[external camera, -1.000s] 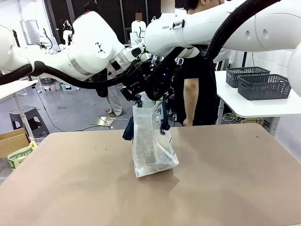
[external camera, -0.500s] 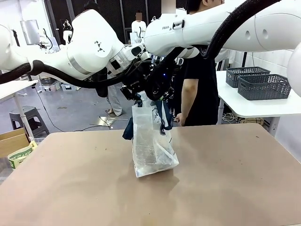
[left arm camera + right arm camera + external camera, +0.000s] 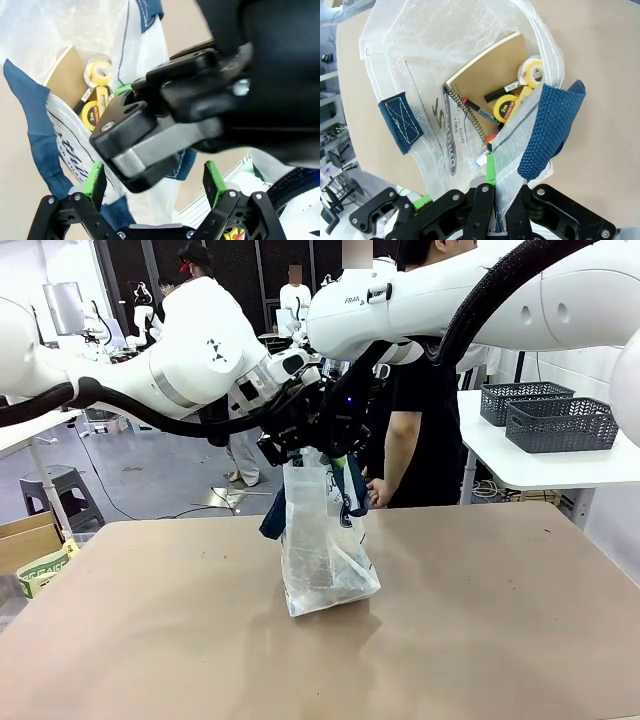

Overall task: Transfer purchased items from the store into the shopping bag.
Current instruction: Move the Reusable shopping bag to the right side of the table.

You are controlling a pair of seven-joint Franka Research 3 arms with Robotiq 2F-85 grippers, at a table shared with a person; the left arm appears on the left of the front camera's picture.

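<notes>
The shopping bag point(image 3: 325, 550), translucent white with navy handles, stands upright mid-table. My right gripper point(image 3: 337, 447) is shut on its top rim; in the right wrist view this gripper point(image 3: 493, 187) pinches the plastic beside a navy handle point(image 3: 550, 127). My left gripper point(image 3: 292, 445) hangs open just to its left, over the bag's mouth; in the left wrist view its jaws point(image 3: 154, 181) straddle the right gripper's black fingers without gripping. Purchased items lie inside the bag: a brown spiral notebook point(image 3: 490, 75), a yellow tape measure point(image 3: 507, 107), a tape roll point(image 3: 532, 70) and a pen point(image 3: 475, 107). The store is out of view.
A person in black point(image 3: 420, 430) stands at the table's far side, one hand point(image 3: 376, 492) close behind the bag. Two dark grey mesh baskets point(image 3: 560, 420) sit on a white side table at the right. A cardboard box point(image 3: 30, 550) lies off the table's left edge.
The person's hand has come closer to the bag's far side. A navy handle still hangs on the bag's right side. Both grippers stay over the bag's mouth.
</notes>
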